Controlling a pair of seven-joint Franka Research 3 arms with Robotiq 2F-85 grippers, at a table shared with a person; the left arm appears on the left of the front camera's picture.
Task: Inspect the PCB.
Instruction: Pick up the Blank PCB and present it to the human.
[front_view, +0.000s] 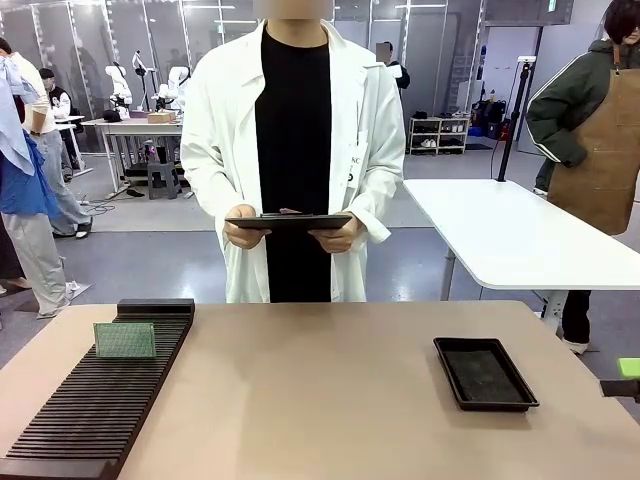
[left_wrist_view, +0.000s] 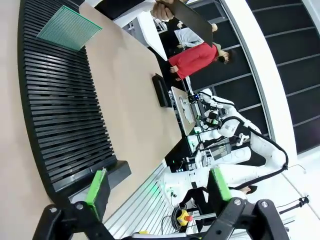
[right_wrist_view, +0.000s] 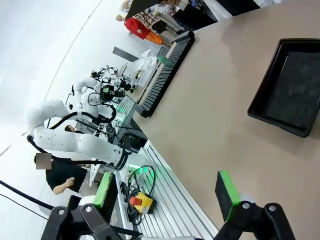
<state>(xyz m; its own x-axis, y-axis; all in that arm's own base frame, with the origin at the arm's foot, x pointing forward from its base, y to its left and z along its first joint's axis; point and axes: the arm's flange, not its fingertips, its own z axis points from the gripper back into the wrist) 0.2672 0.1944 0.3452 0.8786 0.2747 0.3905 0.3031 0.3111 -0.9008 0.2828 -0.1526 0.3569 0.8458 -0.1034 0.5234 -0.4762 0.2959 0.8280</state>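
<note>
My left gripper (left_wrist_view: 158, 184) has its jaws apart, with nothing between the green pads. It hangs close to the near end of the black slotted rack (left_wrist_view: 60, 110). My right gripper (right_wrist_view: 166, 192) also has its jaws apart and grips nothing. It hangs near the table edge, apart from the shallow black tray (right_wrist_view: 292, 90). The PCB (front_view: 125, 340) stands upright on edge in a slot near the far end of the rack, on my left side of the table (front_view: 320, 400), with its green speckled face toward me. Neither gripper touches it. At the far side, a person in a white coat (front_view: 220, 150) holds a dark tablet (front_view: 288, 222) level.
</note>
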